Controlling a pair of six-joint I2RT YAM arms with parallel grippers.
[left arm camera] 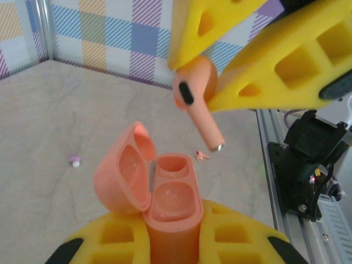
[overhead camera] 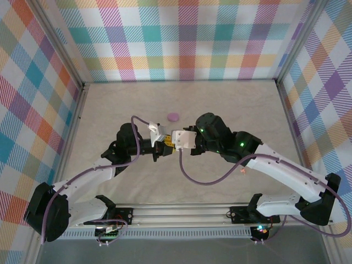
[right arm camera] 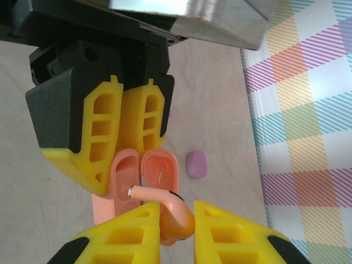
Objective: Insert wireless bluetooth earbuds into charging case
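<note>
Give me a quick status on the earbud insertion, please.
Left gripper shut on open case. Right gripper shut on earbud, stem aimed at case, not yet in. Path clear; purple case aside.

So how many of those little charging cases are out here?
2. An open orange case sits in the left end effector; a purple case lies on the table beyond the arms. More may be hidden under them.

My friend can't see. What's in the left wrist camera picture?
The right gripper holds an orange earbud, stem down, over an open orange case gripped by the left gripper. A purple earbud and a loose orange earbud lie on the table beyond.
</note>
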